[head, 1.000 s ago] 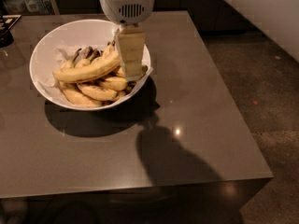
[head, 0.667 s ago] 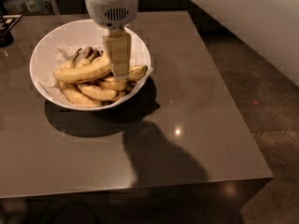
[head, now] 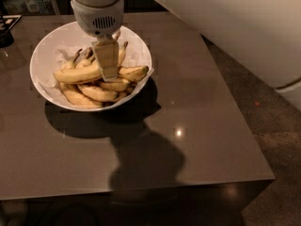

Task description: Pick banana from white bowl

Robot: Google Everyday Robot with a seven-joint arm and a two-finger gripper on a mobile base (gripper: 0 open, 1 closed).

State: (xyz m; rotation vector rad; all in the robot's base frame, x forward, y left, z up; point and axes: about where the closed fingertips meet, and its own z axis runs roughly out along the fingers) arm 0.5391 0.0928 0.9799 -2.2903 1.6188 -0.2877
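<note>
The white bowl point(head: 47, 55) stands at the back left of the brown table and holds several bananas. The longest banana point(head: 80, 74) lies across the top of the pile, curved, from the left side up toward the middle. My gripper point(head: 108, 73) hangs from the white wrist straight over the bowl's middle, and its fingers reach down toward the right end of that long banana. The part of the banana under the fingers is hidden.
The brown table point(head: 202, 126) stretches to the right and front of the bowl, with its edge at the front and right. A dark object point(head: 5, 29) sits at the far left edge. A large white surface point(head: 244, 27) rises to the right.
My gripper has moved left, from the bowl's right rim to over its middle, and down toward the long banana. The bananas have not shifted.
</note>
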